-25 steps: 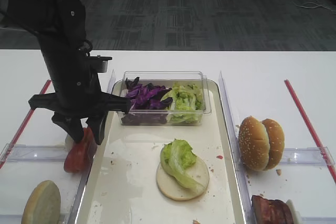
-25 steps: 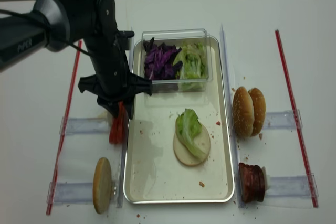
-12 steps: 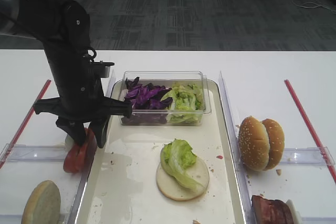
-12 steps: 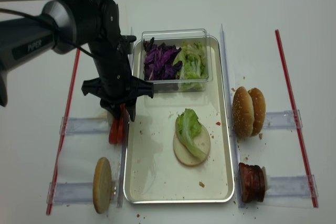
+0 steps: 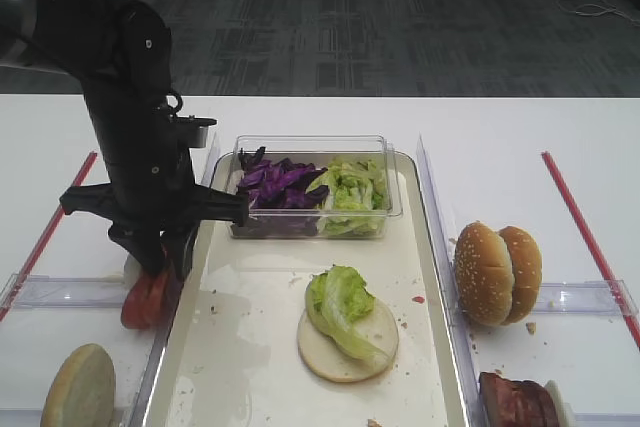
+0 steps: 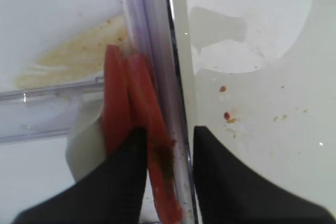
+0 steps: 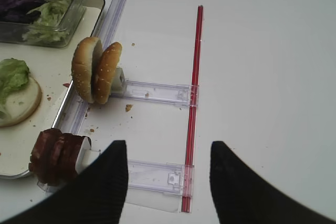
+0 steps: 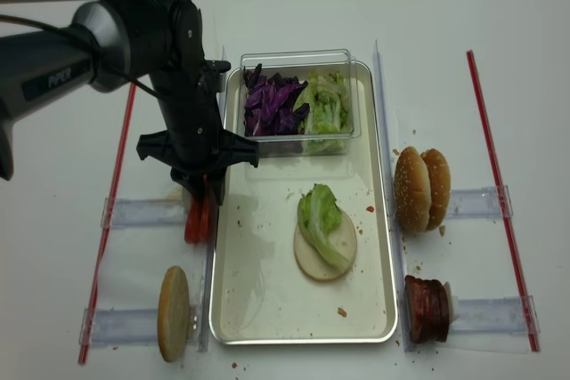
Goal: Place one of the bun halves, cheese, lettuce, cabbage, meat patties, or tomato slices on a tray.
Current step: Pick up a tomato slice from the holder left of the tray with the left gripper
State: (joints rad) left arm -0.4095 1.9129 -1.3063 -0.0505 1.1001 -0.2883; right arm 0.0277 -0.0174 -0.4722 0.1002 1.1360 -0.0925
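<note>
L end effector pinching a tomato slice at tray's left rim; R end effector spread over table's right side.

We seem to be in a lab or office test space — a white table marked with red tape lines, clear plastic racks holding food upright (an odd kitchen indeed), and grey carpet tiles beyond — not a home.
</note>
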